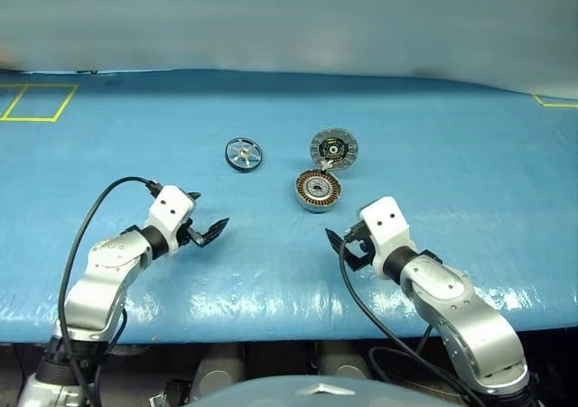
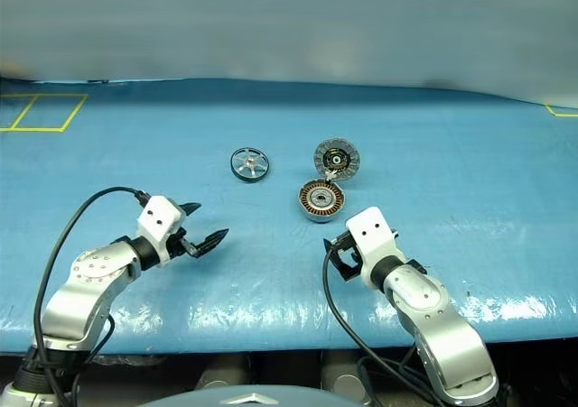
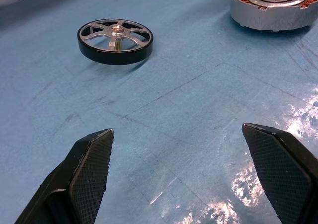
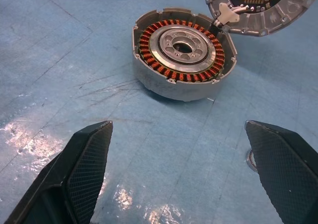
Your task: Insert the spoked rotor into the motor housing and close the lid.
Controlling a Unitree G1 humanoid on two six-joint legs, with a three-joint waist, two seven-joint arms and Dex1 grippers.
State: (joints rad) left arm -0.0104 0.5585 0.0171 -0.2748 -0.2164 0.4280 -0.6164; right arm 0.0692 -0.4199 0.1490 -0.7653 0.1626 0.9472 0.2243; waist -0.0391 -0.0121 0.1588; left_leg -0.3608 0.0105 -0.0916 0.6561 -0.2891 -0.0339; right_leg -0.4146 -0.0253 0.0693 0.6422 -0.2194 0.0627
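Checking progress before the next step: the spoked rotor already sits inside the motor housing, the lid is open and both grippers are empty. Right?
Not quite: the spoked rotor lies on the table, apart from the motor housing, as the left eye view shows. The lid is open; left gripper and right gripper are empty.

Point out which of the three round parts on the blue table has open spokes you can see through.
The spoked rotor, lying alone nearest the left gripper. The motor housing is packed with copper windings, and its lid is a ribbed disc.

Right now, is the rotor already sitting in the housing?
No, the rotor lies on the table apart from the housing, whose windings are uncovered.
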